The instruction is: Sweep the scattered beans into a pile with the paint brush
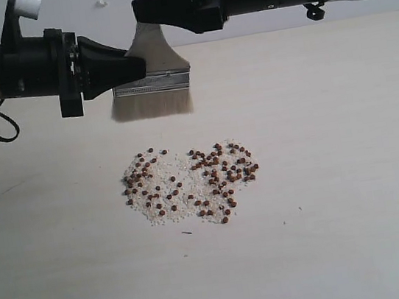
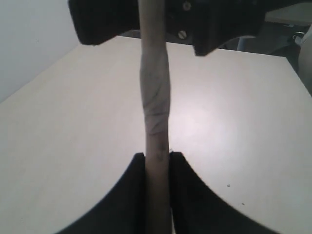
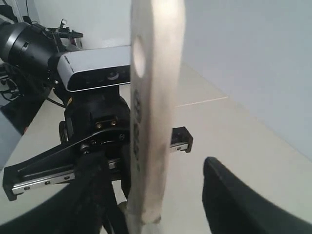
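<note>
Pale table [image 1: 360, 231]: beans [image 1: 189, 184], paint brush [image 1: 152, 89]

Paint brush [image 1: 150, 73]: handle [image 2: 155, 107] is being shown as pale bare-looking wood, matt, with faint dark scuff lines. Ferrule [image 1: 153, 85] is being seen as silver metal, ridged, slightly shiny. Bristles [image 1: 152, 105] are being shown as fine pale fibres, soft and matt.

Beans [image 1: 214, 173] are being seen as smooth, hard-looking, reddish-brown, with a slight sheen. Whitish grains [image 1: 162, 192] are being shown as dull and gritty.

Table [image 1: 340, 197] is being seen as smooth and cream, matt with a soft glare patch.

Left gripper [image 2: 157, 161] and right gripper [image 3: 156, 163] are being shown with black matt fingers [image 2: 195, 204], plastic by the look.

Camera casing [image 3: 92, 73] is being seen as smooth silver-grey, satin.
</note>
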You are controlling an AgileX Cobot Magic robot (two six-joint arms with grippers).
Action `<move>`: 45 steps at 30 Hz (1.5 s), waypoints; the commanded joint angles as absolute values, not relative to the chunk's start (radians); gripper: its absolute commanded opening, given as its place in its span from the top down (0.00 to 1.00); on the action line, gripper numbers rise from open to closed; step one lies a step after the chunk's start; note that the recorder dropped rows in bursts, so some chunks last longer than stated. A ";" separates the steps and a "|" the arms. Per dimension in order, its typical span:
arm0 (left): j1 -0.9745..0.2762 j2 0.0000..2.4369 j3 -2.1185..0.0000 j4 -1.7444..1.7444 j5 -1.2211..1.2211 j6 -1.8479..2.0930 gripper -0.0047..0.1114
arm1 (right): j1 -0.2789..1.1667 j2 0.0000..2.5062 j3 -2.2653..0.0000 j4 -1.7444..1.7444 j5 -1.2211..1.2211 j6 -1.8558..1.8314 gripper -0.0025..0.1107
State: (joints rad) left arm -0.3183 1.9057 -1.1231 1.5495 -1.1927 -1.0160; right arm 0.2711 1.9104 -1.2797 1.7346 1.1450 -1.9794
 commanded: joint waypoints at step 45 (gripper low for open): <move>-0.331 1.963 -1.143 1.395 -1.221 -1.001 0.96 | 0.268 1.910 -1.344 1.744 1.159 -1.963 0.68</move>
State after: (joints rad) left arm -0.3305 1.9591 -1.1354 1.4164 -1.2204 -0.9942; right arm 0.2711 1.9143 -1.3279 1.7457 1.1326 -1.9680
